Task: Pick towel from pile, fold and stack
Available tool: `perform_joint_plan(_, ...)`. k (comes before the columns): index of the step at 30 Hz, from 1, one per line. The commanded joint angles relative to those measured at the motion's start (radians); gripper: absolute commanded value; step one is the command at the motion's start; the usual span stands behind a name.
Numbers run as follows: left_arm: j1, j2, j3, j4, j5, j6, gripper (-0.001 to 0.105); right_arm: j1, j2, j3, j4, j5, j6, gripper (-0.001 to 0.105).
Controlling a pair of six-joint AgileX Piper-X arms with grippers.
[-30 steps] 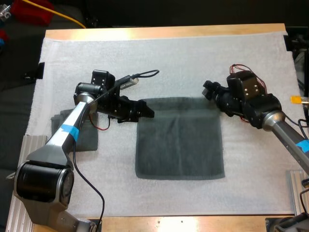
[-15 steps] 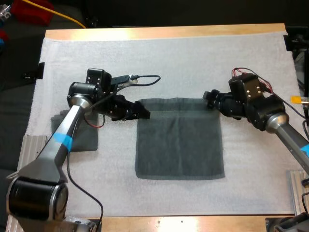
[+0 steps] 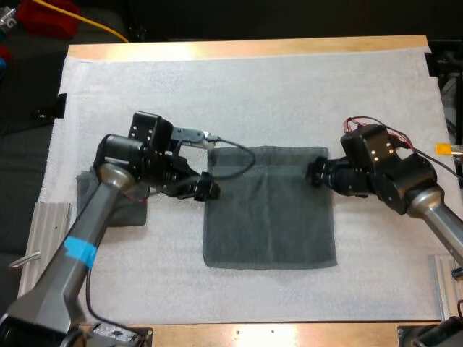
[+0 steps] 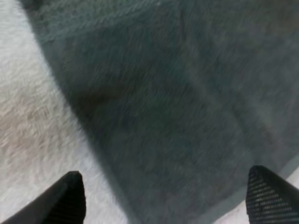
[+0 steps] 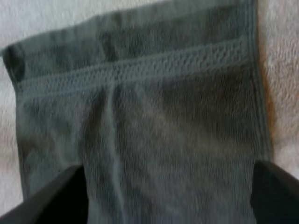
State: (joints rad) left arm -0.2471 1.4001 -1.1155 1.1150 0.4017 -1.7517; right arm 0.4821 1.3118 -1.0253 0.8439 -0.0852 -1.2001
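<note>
White mat (image 3: 289,94) with the towel (image 3: 269,217) flat at centre; left gripper (image 3: 208,189) and right gripper (image 3: 315,173), fingers spread apart, rise away from its far corners.

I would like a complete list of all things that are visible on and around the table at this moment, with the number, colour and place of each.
flat dark grey-green cloth towel: one, dark grey-green, spread flat at the middle of the mat.
second dark grey-green cloth towel: one, dark grey-green, on the mat's left side, partly hidden under the left arm.
white fleecy mat: one, white, covers most of the table.
wooden table: one, light brown, under the mat.
left end effector: one, black, open, at the flat towel's left edge near its far corner.
right end effector: one, black, open, at the flat towel's far right corner.
</note>
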Motion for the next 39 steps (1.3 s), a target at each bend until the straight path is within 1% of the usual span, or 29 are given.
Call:
perform_joint_plan(1, -0.006, -0.026, 0.004, 0.012, -0.024, 0.0, 0.069, 0.004, -0.022, -0.004, 0.022, 0.007, -0.015, 0.07)
perform_joint_plan(6, -0.014, -0.123, 0.047, 0.016, -0.023, -0.017, 0.069, 0.037, -0.078, -0.004, 0.077, 0.009, -0.015, 0.07)
perform_joint_plan(14, -0.014, -0.322, 0.171, 0.041, -0.023, -0.032, 0.069, 0.11, -0.177, -0.004, 0.184, 0.064, -0.015, 0.07)
perform_joint_plan(18, -0.014, -0.42, 0.209, 0.041, -0.023, -0.051, 0.069, 0.146, -0.221, -0.004, 0.216, 0.085, -0.008, 0.07)
perform_joint_plan(22, -0.014, -0.496, 0.216, 0.064, -0.001, -0.069, 0.069, 0.175, -0.266, -0.004, 0.268, 0.085, 0.003, 0.07)
perform_joint_plan(26, -0.014, -0.553, 0.216, 0.099, -0.001, -0.075, 0.069, 0.207, -0.313, -0.004, 0.317, 0.108, 0.014, 0.07)
perform_joint_plan(29, -0.014, -0.582, 0.216, 0.132, -0.001, -0.075, 0.069, 0.233, -0.352, -0.004, 0.359, 0.131, 0.02, 0.07)
perform_joint_plan(33, -0.014, -0.61, 0.216, 0.172, -0.001, -0.061, 0.069, 0.262, -0.398, -0.004, 0.412, 0.137, 0.036, 0.07)
perform_joint_plan(39, -0.014, -0.654, 0.216, 0.204, -0.001, -0.053, 0.069, 0.272, -0.458, -0.001, 0.489, 0.198, 0.055, 0.07)
